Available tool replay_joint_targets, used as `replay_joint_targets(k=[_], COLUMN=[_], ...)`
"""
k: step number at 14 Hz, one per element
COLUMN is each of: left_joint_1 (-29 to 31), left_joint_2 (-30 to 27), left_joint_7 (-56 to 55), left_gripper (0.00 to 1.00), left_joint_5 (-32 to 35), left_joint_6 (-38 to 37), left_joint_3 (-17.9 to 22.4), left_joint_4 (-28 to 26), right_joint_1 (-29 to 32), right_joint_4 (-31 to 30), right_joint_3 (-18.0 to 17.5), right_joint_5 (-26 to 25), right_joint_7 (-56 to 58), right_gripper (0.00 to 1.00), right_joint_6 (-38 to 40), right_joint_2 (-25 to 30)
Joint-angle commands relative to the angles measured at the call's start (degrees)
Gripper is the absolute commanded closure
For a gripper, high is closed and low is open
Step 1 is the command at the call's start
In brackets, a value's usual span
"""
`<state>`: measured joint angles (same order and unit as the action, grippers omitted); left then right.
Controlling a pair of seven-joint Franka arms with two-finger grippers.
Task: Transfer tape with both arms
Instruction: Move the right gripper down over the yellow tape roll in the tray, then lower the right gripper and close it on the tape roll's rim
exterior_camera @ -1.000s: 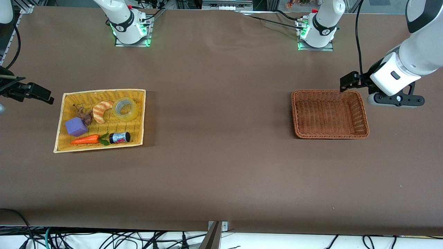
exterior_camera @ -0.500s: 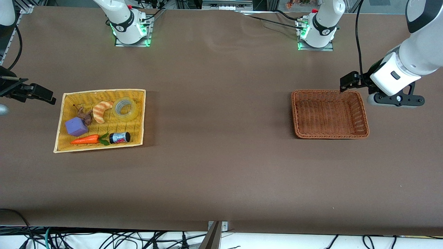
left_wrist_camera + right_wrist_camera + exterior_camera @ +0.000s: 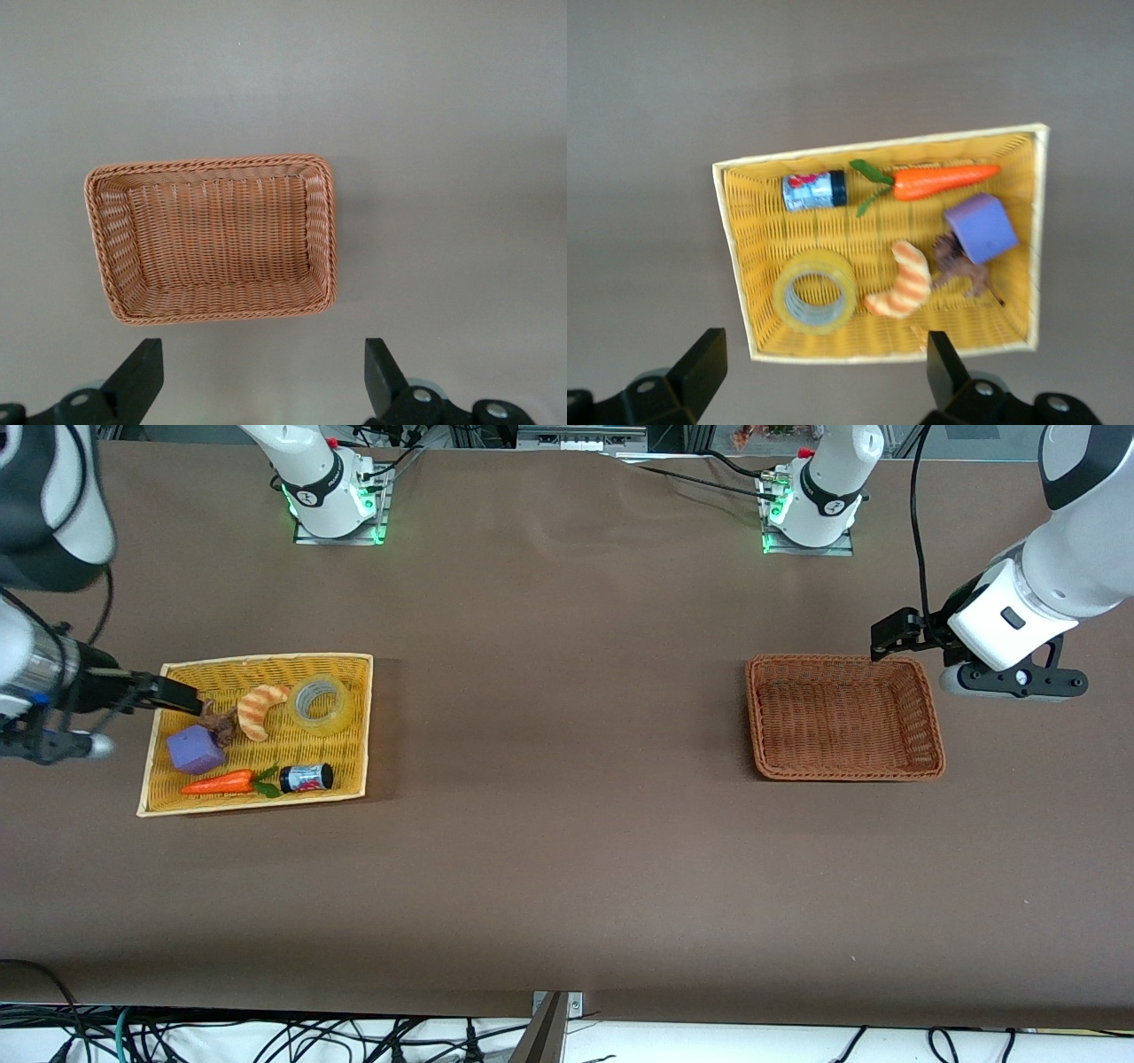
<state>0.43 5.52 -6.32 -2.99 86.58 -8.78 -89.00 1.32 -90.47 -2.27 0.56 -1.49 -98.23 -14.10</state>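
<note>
The tape point(image 3: 320, 703), a yellowish translucent roll with a grey core, lies flat in a yellow woven tray point(image 3: 368, 726), in the corner farthest from the front camera. My right gripper point(image 3: 182, 695) hangs open and empty over the tray's edge at the right arm's end, well short of the tape. In the right wrist view the tape point(image 3: 815, 291) shows past the open right gripper point(image 3: 824, 372). My left gripper point(image 3: 890, 633) waits open in the air by a corner of the brown basket point(image 3: 842, 660). The left wrist view shows the left gripper point(image 3: 264, 376) wide apart beside that empty basket point(image 3: 213, 164).
The yellow tray point(image 3: 877, 146) also holds a striped croissant point(image 3: 260, 709) right beside the tape, a brown figure point(image 3: 217, 722), a purple cube point(image 3: 194, 749), an orange carrot point(image 3: 220, 782) and a small dark jar point(image 3: 306, 778). Bare brown table stretches between tray and basket.
The right arm has swung in toward the yellow tray, and its gripper now reaches over the tray's edge. The left arm and all objects have stayed put.
</note>
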Motion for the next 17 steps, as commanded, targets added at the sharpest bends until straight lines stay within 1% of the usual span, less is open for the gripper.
replay_joint_targets(k=[1, 2, 4, 7, 11, 12, 17], left_joint_1=[0.01, 0.10, 0.01, 0.01, 0.10, 0.10, 0.10], left_joint_2=[-1.04, -1.04, -1.04, -1.04, -1.04, -1.04, -0.95], left_joint_7=[-0.45, -0.45, -0.45, -0.45, -0.45, -0.45, -0.54], left_gripper=[0.00, 0.00, 0.00, 0.00, 0.00, 0.00, 0.00], left_joint_5=[1.23, 1.23, 1.23, 1.23, 1.23, 1.23, 1.23], left_joint_6=[-0.62, -0.62, -0.62, -0.62, -0.62, -0.62, -0.53], left_joint_3=[-0.01, -0.01, 0.07, -0.01, -0.01, -0.01, 0.08], left_joint_4=[-0.38, -0.38, -0.38, -0.38, -0.38, -0.38, -0.38], right_joint_1=[-0.27, -0.27, -0.27, -0.18, -0.27, -0.36, -0.36], right_joint_4=[-13.45, -18.29, -25.16, -32.03, -38.01, -38.72, -40.13], right_joint_3=[-0.02, -0.02, -0.02, -0.02, -0.02, -0.02, -0.02], right_joint_5=[0.75, 0.75, 0.67, 0.40, 0.05, 0.05, -0.04], right_joint_7=[0.09, 0.09, 0.17, 0.79, 0.97, 1.05, 3.42], right_gripper=[0.00, 0.00, 0.00, 0.00, 0.00, 0.00, 0.00], right_joint_6=[-13.77, -19.23, -27.16, -34.47, -42.47, -43.62, -43.98], right_joint_2=[1.00, 1.09, 1.09, 1.09, 0.57, 0.22, -0.32])
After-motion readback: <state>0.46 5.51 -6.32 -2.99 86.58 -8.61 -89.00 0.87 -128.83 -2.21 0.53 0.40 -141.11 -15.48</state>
